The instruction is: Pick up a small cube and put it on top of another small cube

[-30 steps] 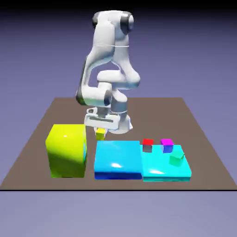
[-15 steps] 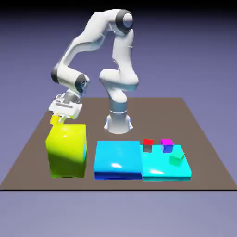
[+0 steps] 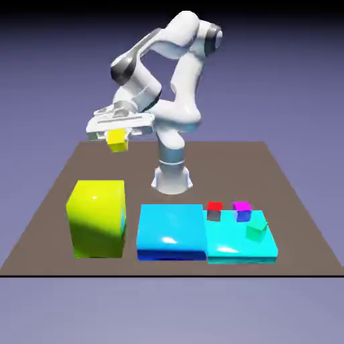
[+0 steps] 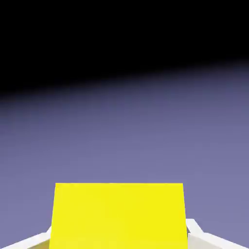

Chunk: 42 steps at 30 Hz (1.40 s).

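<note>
So the small yellow cube (image 3: 117, 140) is gripped by the hand (image 3: 118, 134), with the fingers closed right onto its sides and no wider than the cube itself. It's being held up in the air, well clear of the surface (image 3: 171, 263), over toward the exterior view's left. In the hand view the bottom middle is pretty much filled by the cube's flat yellow face, with a bit of pale hand showing on either side and only backdrop (image 4: 124, 141) and black beyond it.

The magenta-topped cube (image 3: 242, 211), blue on the front, is found well apart from all that, over on the right side, by the far edge of the cyan block (image 3: 235, 250). Nothing is stacked on it. The red-topped cube (image 3: 214, 211) is seen just to its left, also at that far edge, and the green cube (image 3: 256, 230) is set nearer, on top of the cyan block and turned at an angle.

As for the big stuff, the flat blue block (image 3: 172, 232) is placed left of the cyan one, right beside it. The tall yellow-green block (image 3: 98, 220) is parked farther left, with a gap between it and the blue one.
</note>
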Tool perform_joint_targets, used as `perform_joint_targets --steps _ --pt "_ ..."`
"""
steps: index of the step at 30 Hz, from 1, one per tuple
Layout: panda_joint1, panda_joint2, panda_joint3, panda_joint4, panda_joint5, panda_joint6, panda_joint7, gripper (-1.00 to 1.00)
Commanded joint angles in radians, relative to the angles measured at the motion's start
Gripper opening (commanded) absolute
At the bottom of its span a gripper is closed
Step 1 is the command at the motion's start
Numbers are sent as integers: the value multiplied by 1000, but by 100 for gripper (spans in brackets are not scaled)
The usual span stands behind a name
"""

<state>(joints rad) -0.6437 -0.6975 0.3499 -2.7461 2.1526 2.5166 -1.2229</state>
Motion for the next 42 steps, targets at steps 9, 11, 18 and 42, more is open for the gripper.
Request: perform_joint_targets --steps 9,11,18,42 --pt "58 -137 326 -32 -174 -128 276 -100" --pt "71 -168 399 -39 -213 -157 338 -100" --pt "116 -274 652 -64 -348 -258 553 -100" --pt "138 19 998 -66 -754 25 919 -100"
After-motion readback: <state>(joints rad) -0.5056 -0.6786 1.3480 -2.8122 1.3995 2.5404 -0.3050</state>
